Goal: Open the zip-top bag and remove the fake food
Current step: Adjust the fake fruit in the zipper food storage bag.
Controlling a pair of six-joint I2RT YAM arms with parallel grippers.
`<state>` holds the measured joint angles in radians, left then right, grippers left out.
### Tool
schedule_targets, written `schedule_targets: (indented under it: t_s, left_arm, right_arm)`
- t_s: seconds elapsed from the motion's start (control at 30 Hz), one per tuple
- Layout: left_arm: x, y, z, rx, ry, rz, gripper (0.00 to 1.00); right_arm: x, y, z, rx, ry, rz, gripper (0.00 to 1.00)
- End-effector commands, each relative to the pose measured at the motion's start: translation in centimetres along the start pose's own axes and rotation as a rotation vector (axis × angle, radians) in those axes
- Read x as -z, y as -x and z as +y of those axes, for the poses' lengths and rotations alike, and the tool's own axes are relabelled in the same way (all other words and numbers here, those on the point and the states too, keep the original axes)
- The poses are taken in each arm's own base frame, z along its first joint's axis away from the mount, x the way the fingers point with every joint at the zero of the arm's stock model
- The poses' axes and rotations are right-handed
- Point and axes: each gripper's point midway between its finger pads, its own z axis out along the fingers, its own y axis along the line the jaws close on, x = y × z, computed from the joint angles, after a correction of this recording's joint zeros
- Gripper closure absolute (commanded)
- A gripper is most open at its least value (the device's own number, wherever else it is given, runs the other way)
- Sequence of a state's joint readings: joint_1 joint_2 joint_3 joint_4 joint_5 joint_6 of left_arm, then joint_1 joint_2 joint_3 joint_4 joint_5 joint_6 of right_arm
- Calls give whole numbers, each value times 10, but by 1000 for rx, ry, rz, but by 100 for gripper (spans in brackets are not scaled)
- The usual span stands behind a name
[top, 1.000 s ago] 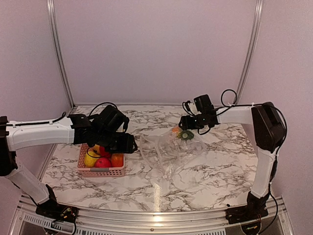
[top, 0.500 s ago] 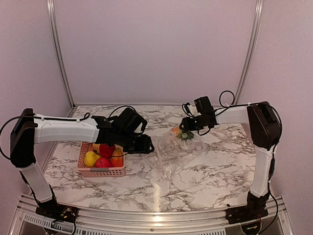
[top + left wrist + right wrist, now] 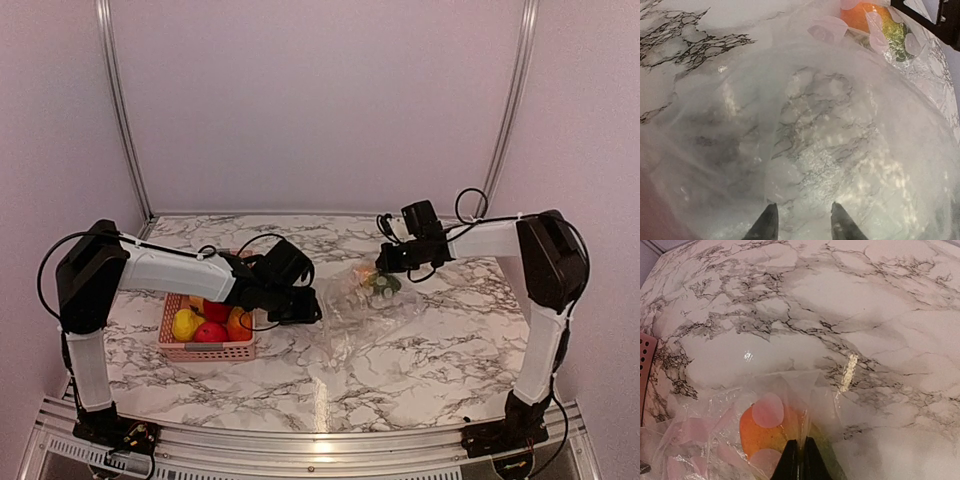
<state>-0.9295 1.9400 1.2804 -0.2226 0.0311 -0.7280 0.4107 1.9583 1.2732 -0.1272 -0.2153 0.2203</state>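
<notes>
The clear zip-top bag [image 3: 345, 300] lies crumpled on the marble table between my two grippers. Inside its far right end sit pieces of fake food [image 3: 377, 281], an orange one [image 3: 765, 435] and a green one [image 3: 896, 36]. My right gripper [image 3: 800, 440] is shut on a raised fold of the bag's film just above that food. In the top view it [image 3: 380, 265] sits at the bag's far right corner. My left gripper [image 3: 804, 205] hovers at the bag's left end [image 3: 314, 309], its jaws apart, with hazy film [image 3: 805, 125] all round and nothing solid between them.
A pink perforated basket [image 3: 205, 351] stands left of the bag, under my left forearm. It holds yellow [image 3: 185, 325], red [image 3: 212, 311] and orange [image 3: 238, 326] fake food. Its edge [image 3: 644, 357] shows at the left of the right wrist view.
My left arm has swung right from above the basket to the bag's left end, its jaws narrowing. My right gripper has closed on the bag's film. The bag has settled lower.
</notes>
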Motion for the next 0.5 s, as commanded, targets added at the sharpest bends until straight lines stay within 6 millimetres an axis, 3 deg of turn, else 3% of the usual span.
schedule_targets:
  t_s: [0.0, 0.47]
  left_arm:
    - [-15, 2, 10, 14, 55, -27, 63]
    - [-32, -23, 36, 33, 128, 22, 64]
  right_arm:
    - [21, 7, 17, 2, 2, -19, 98]
    - [71, 45, 55, 39, 20, -120, 100]
